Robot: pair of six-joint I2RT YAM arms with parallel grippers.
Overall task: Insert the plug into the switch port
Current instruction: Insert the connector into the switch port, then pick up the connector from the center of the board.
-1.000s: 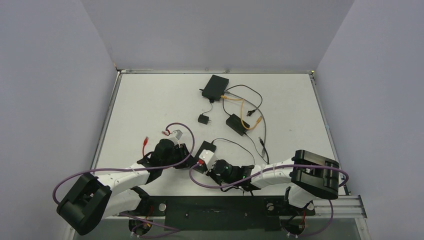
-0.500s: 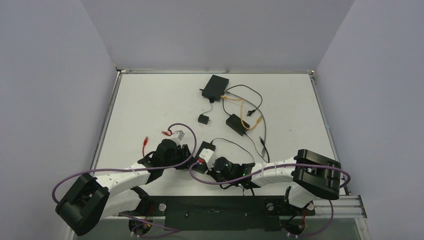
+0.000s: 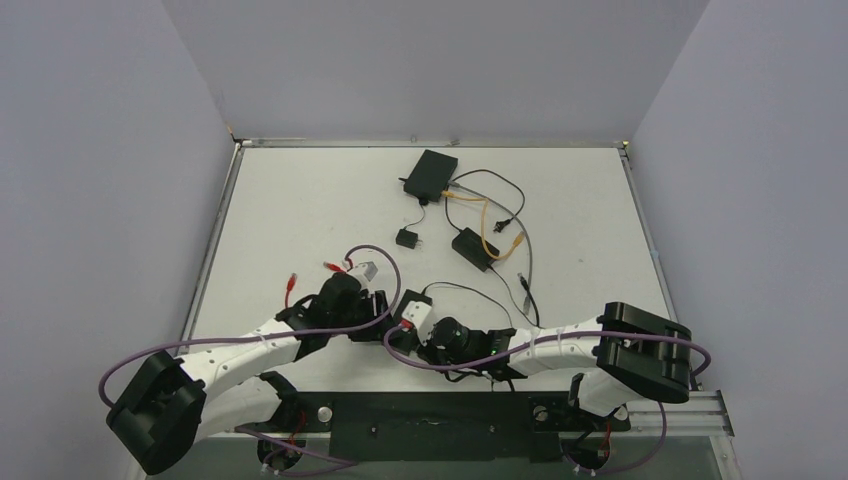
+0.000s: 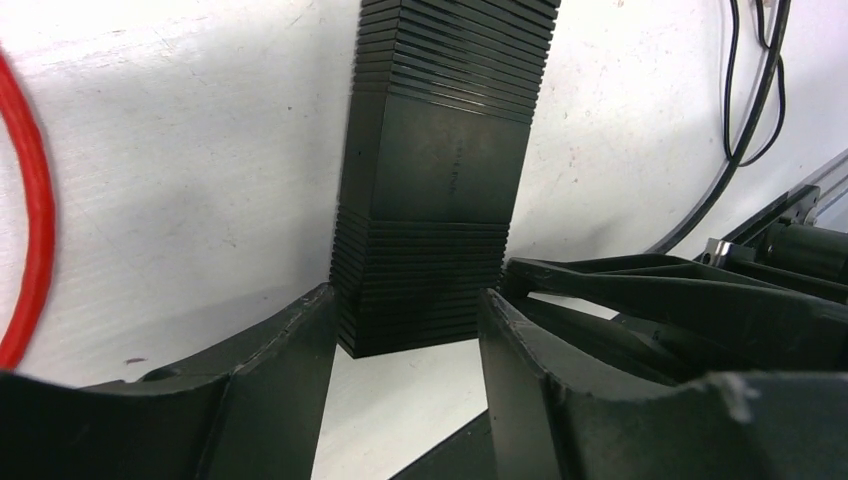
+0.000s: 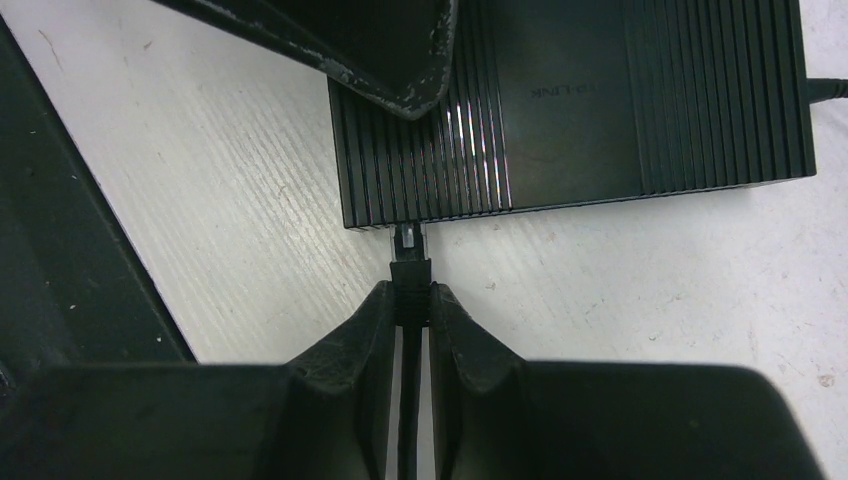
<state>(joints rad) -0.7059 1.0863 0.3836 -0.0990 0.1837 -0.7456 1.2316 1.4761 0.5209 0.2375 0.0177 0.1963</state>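
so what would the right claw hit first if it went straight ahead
The black switch, at its near edge; the plug pinched in the right claw seems to touch it there.

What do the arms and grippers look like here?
White links and bulky black joint housings on left arm and right arm, a purple cable looping along each. The left gripper and right gripper have two matte black, tapered fingers each.

The switch (image 5: 570, 110) is black, finely ribbed; the plug (image 5: 410, 275) is black. The cable (image 4: 35, 220) is black, the table (image 3: 300, 200) white.
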